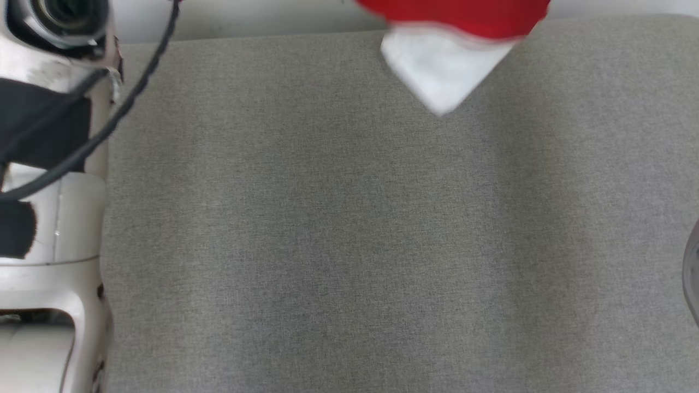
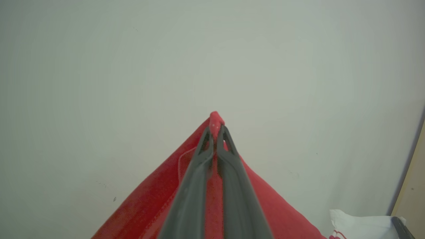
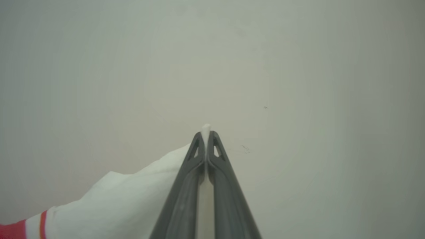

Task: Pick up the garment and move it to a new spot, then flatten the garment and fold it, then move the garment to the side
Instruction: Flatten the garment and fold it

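Observation:
The garment [image 1: 442, 71] is red and white and hangs blurred above the far edge of the table, red part on top, a white corner pointing down. In the left wrist view my left gripper [image 2: 215, 127] is shut on a pinch of the garment's red cloth [image 2: 146, 202], which drapes down on both sides of the fingers. In the right wrist view my right gripper [image 3: 206, 134] is shut on the garment's white cloth [image 3: 132, 196], which trails to the lower left, where a red stripe shows at the edge. Both grippers point at a plain pale wall.
A grey fabric-covered table [image 1: 349, 245] spans the head view. My left arm's pale forearm [image 1: 49, 191] with a black cable stands along the left edge. A grey rounded part [image 1: 692, 273] shows at the right edge. A pale wall [image 1: 246, 19] lies beyond the table.

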Controlling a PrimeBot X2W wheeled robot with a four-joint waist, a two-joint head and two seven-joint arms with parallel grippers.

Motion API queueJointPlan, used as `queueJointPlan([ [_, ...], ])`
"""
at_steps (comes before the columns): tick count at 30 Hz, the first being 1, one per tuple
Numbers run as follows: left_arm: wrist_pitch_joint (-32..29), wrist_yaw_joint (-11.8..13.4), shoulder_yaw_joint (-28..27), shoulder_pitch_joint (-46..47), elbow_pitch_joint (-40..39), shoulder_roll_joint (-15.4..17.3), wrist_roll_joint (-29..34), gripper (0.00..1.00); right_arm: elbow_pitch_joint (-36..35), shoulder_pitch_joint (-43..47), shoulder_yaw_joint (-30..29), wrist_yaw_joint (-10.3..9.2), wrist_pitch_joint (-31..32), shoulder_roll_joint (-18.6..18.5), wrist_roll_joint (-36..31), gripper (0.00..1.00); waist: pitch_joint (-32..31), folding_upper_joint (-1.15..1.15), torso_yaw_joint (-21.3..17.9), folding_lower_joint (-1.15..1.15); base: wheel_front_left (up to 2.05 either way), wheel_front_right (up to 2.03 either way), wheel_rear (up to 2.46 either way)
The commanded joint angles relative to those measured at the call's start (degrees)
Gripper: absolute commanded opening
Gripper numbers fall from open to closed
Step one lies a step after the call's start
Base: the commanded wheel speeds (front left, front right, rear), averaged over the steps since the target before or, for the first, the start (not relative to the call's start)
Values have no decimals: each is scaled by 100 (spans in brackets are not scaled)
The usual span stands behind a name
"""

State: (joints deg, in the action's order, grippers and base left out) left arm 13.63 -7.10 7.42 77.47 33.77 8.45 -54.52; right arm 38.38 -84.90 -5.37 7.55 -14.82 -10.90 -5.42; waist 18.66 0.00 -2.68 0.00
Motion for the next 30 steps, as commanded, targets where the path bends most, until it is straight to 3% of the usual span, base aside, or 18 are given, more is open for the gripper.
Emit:
queueJointPlan([
  [1,68,-29,-9,84,-68,28,64,0,-357,-66,-63,-9,-25,22,-85,0,79,0,-27,0,0,0,0],
  [4,137,-39,-11,-121,-166,-23,62,0,-821,408,43,-9,-24,36,-187,0,136,0,-45,0,0,0,0],
  [9,162,-40,248,-940,-99,-117,38,0,-464,1151,533,-9,-29,-142,-194,0,121,0,-7,0,0,0,0],
  [12,160,-42,416,-1596,75,-174,-46,0,-61,1718,944,-9,15,-281,136,0,-17,0,35,0,0,0,0],
  [18,119,-42,558,-2710,356,-245,-420,0,47,2710,1595,-9,439,-650,1026,0,-412,0,104,0,0,0,0],
  [21,66,-43,605,-3385,439,-243,-647,0,-352,3512,1892,-9,921,-960,1587,0,-760,0,119,0,0,0,0],
  [24,35,-43,663,-4306,321,-157,-874,0,-1350,4753,2120,-9,1714,-1421,2472,0,-1231,0,135,0,0,0,0],
  [30,-7,-43,815,-5574,-81,-58,-1011,0,-3095,6748,1647,-9,3037,-1991,3373,0,-1823,0,202,0,0,0,0],
])
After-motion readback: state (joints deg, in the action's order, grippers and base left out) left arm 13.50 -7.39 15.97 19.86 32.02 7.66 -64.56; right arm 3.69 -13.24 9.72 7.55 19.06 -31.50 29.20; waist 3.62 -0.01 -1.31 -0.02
